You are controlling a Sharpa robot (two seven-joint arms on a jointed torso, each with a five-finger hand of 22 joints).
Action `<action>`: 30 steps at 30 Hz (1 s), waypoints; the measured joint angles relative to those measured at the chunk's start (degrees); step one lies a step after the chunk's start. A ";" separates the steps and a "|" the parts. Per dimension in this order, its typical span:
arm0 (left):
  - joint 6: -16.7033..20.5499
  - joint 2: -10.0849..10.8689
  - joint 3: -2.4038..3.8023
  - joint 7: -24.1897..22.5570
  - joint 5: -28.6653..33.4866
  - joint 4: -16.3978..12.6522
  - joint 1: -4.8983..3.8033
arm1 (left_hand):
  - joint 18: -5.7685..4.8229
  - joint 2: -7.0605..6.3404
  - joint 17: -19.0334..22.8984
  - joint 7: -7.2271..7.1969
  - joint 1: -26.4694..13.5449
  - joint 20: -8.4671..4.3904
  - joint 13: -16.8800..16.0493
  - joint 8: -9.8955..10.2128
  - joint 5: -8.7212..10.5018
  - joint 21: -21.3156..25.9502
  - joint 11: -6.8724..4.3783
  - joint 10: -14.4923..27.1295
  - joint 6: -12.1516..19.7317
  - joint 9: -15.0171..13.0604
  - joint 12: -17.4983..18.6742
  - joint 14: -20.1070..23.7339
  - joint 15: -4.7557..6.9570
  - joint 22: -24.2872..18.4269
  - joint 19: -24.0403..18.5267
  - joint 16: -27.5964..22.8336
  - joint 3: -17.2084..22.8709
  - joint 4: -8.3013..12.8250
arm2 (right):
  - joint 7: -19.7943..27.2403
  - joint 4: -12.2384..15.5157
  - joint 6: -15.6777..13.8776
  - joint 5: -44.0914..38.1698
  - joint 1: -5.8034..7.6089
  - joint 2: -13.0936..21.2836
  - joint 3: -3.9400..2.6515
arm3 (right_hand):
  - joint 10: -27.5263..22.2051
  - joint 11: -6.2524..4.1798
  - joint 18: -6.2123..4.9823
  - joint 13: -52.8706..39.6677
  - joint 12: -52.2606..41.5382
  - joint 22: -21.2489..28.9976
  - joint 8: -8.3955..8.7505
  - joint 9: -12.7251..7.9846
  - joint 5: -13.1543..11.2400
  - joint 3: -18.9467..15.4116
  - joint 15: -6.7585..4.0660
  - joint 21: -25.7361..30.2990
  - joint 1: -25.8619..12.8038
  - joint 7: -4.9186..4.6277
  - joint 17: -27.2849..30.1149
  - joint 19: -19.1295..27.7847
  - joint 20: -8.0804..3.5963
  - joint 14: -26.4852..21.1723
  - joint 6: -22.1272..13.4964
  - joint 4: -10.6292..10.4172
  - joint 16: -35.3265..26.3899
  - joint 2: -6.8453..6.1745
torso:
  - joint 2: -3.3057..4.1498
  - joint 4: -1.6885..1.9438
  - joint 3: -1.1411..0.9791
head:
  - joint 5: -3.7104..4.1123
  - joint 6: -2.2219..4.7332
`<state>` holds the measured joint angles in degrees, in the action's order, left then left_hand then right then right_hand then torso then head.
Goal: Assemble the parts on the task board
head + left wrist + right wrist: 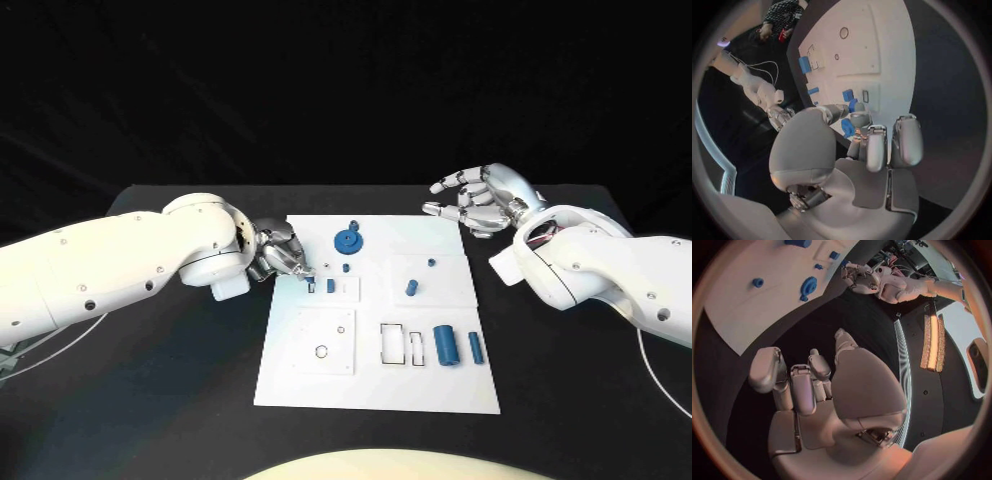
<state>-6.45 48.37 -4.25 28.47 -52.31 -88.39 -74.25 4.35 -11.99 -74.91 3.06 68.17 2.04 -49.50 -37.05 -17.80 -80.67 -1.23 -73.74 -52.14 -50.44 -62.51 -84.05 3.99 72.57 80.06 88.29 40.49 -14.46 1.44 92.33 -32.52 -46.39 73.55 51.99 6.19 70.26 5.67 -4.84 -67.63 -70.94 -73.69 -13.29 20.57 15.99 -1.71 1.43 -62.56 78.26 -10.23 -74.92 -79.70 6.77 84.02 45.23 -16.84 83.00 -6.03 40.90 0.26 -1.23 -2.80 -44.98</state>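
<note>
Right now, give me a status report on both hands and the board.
Left hand at task board's left edge, fingertips by small blue parts. Right hand open, off the board. Nothing obstructing.

The white board (pixel 378 390) lies flat mid-table. A blue round gear-like part (pixel 349 240) sits near its far edge. Small blue pieces (pixel 330 285) lie left of centre, another (pixel 411 288) toward the right. Two blue cylinders (pixel 446 345) stand side by side near the right edge, beside rectangular slots (pixel 391 343).

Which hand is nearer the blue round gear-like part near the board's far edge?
Left. The left hand sits at the task board's left edge, just beside the blue round part. The right hand hovers off the board's far right corner, farther away.
</note>
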 measured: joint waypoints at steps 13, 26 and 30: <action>1.85 -0.29 -0.40 -0.01 -5.05 -1.16 1.07 | 0.00 0.07 0.00 0.00 -0.38 0.00 -0.16 0.00 -0.35 0.00 0.00 0.00 0.00 0.14 -0.02 0.00 0.00 0.11 -0.01 0.00 0.00 0.00 | 0.06 -0.05 0.00 0.03 -0.10 0.05 0.03 | 0.00 0.00 0.00 0.00 0.00 0.00 0.00 0.00 0.00 0.00 0.00 0.00 0.00 0.00 0.01 0.00 0.00 0.00 0.00 0.00 0.00 0.00 | 0.09 -0.24 -0.07 | -0.52 -0.04; 1.76 -1.07 -0.50 0.04 -8.75 -0.09 1.56 | 0.00 -0.01 0.00 0.02 -0.45 0.00 -0.15 0.02 -0.35 0.00 0.01 0.01 0.01 0.17 -0.01 0.00 -0.01 0.11 -0.01 0.00 0.00 0.00 | 0.06 -0.05 0.02 0.03 -0.12 0.12 0.04 | 0.00 0.00 0.00 0.00 0.00 0.00 0.00 0.00 0.33 0.00 0.00 0.00 0.00 0.00 0.01 0.00 0.00 0.00 0.00 0.00 0.00 0.00 | 0.10 -0.22 -0.07 | -0.65 -0.21; 1.67 -1.25 -0.53 0.06 -9.29 0.15 1.61 | 0.00 -0.01 0.00 0.03 -0.45 0.00 -0.14 0.04 -0.35 0.00 0.01 0.01 0.02 0.17 -0.01 0.00 -0.01 0.10 -0.01 0.00 0.00 0.01 | 0.06 -0.05 0.03 0.02 -0.12 0.14 0.04 | 0.00 0.00 -0.01 0.00 0.00 0.00 0.00 0.00 0.33 0.00 0.00 0.00 0.00 0.00 0.01 0.00 0.00 0.00 0.00 0.00 0.00 0.00 | 0.10 -0.18 -0.03 | -0.65 -0.28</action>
<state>-4.79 47.12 -4.78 28.53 -61.60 -88.24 -72.64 4.35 -11.99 -74.91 3.09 67.72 2.05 -49.64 -37.01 -18.15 -80.67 -1.22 -73.73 -52.13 -50.27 -62.53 -84.05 3.99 72.67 80.05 88.29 40.49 -14.45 1.50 92.28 -32.48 -46.37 73.43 52.13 6.23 70.26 5.67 -4.85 -67.63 -70.94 -73.69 -13.29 20.58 16.31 -1.71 1.43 -62.57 78.27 -10.24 -74.91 -79.70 6.77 84.02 45.23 -16.84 83.00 -6.03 41.00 0.08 -1.26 -3.44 -45.26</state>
